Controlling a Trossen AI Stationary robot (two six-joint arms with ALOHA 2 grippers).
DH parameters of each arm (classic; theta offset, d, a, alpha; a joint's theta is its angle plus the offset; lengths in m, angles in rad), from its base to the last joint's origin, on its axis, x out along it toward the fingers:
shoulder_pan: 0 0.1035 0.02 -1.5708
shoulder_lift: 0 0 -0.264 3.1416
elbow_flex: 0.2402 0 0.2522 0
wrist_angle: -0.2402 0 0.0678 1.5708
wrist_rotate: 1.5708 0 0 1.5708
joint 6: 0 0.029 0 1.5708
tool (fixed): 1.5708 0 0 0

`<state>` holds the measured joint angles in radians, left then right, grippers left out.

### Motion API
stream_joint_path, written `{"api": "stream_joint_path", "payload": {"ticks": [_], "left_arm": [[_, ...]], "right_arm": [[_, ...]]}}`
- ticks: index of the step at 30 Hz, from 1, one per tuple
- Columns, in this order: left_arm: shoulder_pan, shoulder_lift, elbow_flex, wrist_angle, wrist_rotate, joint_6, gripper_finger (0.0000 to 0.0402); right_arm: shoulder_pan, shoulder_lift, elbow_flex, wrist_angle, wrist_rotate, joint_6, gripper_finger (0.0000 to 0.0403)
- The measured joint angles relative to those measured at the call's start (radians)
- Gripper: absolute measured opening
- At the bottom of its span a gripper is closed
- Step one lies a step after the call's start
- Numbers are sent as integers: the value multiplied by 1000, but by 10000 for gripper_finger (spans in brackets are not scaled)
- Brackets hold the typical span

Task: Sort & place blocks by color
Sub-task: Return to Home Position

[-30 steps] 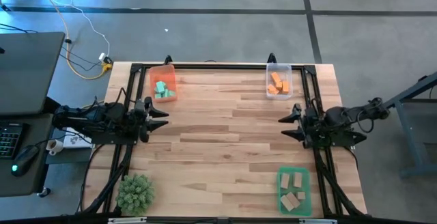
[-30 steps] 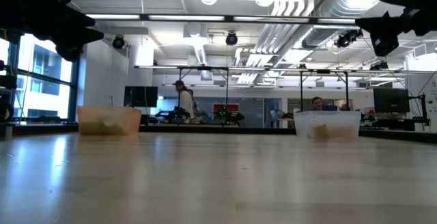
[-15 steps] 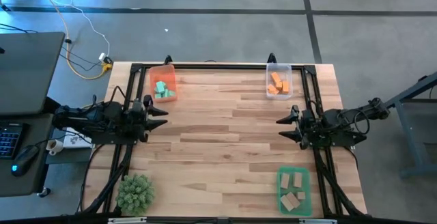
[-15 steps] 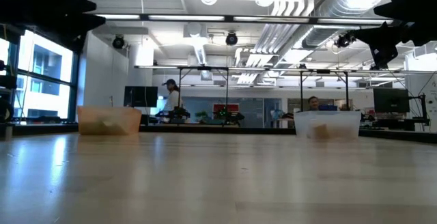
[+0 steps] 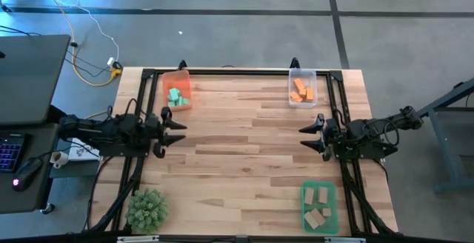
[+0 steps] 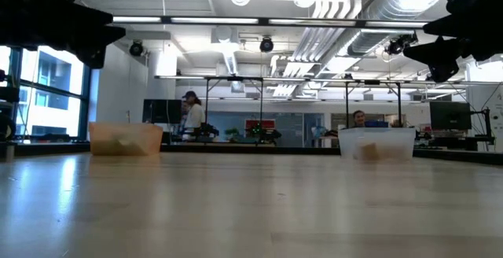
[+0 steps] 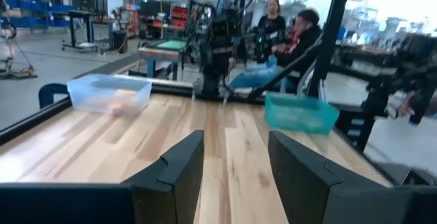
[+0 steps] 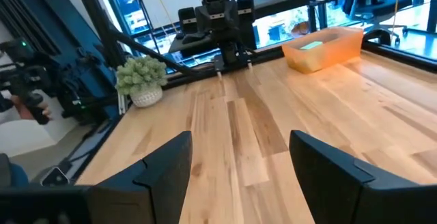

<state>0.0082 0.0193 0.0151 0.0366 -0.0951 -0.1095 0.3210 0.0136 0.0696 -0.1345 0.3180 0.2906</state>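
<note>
The blocks lie in three trays. Teal blocks (image 5: 175, 97) sit in the orange tray (image 5: 176, 79) at the far left. Orange blocks (image 5: 300, 91) fill the clear tray (image 5: 301, 72) at the far right. Tan blocks (image 5: 317, 206) rest in the green tray (image 5: 305, 207) at the near right. My left gripper (image 5: 180, 123) (image 7: 235, 176) hovers open over the table's left side. My right gripper (image 5: 305, 135) (image 8: 242, 162) hovers open over the right side. Both point toward the table's middle and hold nothing.
A spiky green plant (image 5: 146, 208) stands at the near left corner. A black frame (image 5: 237, 70) runs along the table's far edge and sides. Bare wood (image 5: 241, 147) lies between the two grippers. People sit beyond the table (image 7: 293, 29).
The right gripper has come down a little, both grippers staying open and above the wood. A person in the room behind has walked a short way. No block or tray has moved.
</note>
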Motion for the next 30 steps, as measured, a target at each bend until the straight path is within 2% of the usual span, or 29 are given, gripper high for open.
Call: {"api": "stream_joint_path", "payload": {"ticks": [11,30], "left_arm": [[0,4,0,-21,6,-44,154],[0,4,0,-21,6,-44,154]], "right_arm": [[0,0,0,-2,1,73,231],[0,1,0,-3,1,68,231]]}}
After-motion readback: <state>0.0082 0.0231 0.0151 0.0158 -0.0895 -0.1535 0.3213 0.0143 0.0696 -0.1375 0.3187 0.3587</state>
